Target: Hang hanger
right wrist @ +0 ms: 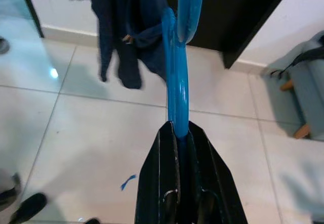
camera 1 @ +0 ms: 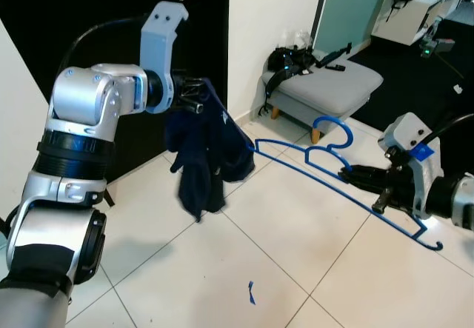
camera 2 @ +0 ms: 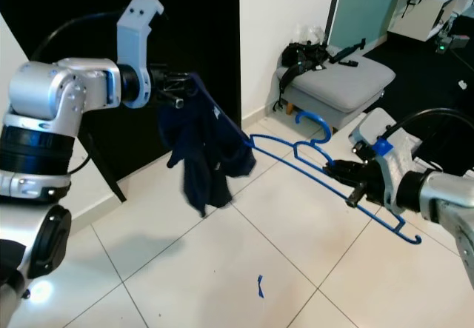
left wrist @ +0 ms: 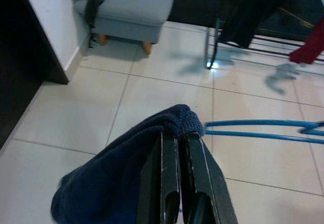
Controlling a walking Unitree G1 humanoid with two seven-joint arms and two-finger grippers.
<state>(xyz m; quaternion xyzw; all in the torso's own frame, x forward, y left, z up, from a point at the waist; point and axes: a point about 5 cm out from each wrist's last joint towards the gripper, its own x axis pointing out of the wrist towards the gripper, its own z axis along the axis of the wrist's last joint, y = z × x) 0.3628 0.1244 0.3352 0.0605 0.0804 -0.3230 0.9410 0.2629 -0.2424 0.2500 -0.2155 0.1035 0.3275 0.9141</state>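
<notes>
Your left gripper (camera 1: 194,95), raised before the black door panel (camera 1: 118,2), is clamped on the dark navy cloth garment (camera 1: 204,158), which hangs above the pale tiled floor (camera 1: 259,254). One end of the thin blue plastic hanger (camera 1: 333,176) sits inside that garment. Your right gripper (camera 1: 366,174) is closed on the hanger's bar below its hook, holding it near the grey cushioned stool (camera 1: 326,84).
</notes>
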